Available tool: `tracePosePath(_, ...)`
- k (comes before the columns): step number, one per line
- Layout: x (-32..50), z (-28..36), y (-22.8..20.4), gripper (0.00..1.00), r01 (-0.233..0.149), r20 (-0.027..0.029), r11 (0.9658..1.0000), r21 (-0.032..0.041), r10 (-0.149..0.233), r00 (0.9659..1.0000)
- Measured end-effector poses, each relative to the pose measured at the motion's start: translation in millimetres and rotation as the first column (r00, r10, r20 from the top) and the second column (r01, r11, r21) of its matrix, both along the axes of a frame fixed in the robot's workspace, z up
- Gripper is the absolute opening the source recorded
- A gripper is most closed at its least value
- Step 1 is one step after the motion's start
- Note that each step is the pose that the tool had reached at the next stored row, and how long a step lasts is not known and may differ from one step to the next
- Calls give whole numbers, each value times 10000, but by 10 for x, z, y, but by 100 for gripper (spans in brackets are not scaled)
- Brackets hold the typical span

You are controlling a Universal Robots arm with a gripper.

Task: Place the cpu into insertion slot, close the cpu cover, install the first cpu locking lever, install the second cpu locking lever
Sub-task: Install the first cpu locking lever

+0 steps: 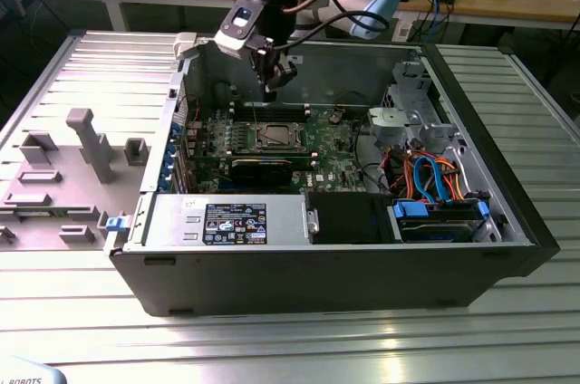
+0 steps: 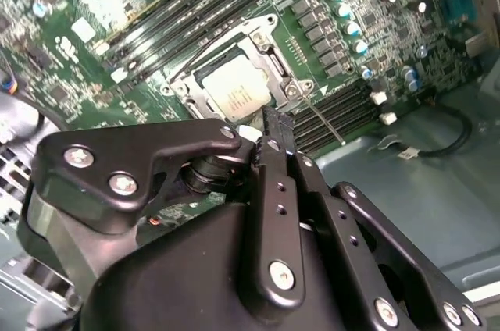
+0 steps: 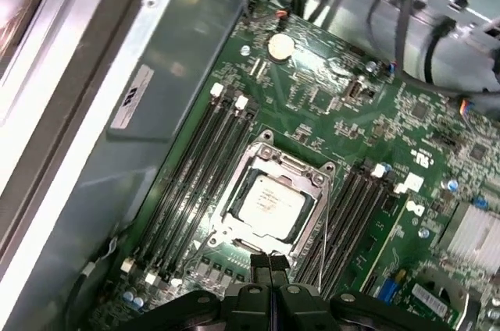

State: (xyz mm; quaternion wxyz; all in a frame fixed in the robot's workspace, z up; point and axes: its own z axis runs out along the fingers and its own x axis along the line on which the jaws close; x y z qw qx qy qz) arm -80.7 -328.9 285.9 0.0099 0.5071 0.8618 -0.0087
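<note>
The cpu point(image 1: 275, 137) point(image 2: 237, 97) point(image 3: 269, 201) lies silvery and flat in the insertion slot point(image 3: 234, 229) on the green board. The cpu cover point(image 2: 275, 62) point(image 3: 293, 167), a silver frame, lies flat around the chip. A thin metal locking lever point(image 2: 322, 118) point(image 3: 323, 226) runs along one side of the socket, and its end stands free over the memory slots. My gripper point(image 1: 270, 90) point(image 2: 275, 122) point(image 3: 269, 262) hangs above the socket's edge, shut, with nothing between its black fingers.
The open computer case point(image 1: 507, 221) walls in the board. Black memory slots point(image 3: 195, 167) flank the socket. A black graphics card point(image 1: 263, 167), a power supply point(image 1: 227, 221) and a drive cage with orange and blue cables point(image 1: 435, 180) lie nearby. Grey fixture blocks point(image 1: 82, 144) stand at the exterior view's left.
</note>
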Motion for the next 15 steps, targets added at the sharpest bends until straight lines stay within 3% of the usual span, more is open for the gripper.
tracePosePath(2, 0, 0, 0, 11, -718, 0, 9974, 0, 718, 9974)
tracePosePath(5, 0, -2, 0, 11, -1748, 2, 9846, 0, 1748, 9846)
tracePosePath(8, -1, -3, 0, 11, -2249, 52, 9744, -9, 2249, 9744)
tracePosePath(9, -1, -2, 0, 11, -2499, 56, 9683, -9, 2499, 9683)
tracePosePath(11, -1, -3, 0, 11, -2792, 63, 9602, -8, 2792, 9602)
tracePosePath(13, -1, -3, 0, 11, -3165, 69, 9486, -8, 3165, 9486)
tracePosePath(15, -1, -4, 0, 11, -3551, 69, 9348, -8, 3551, 9348)
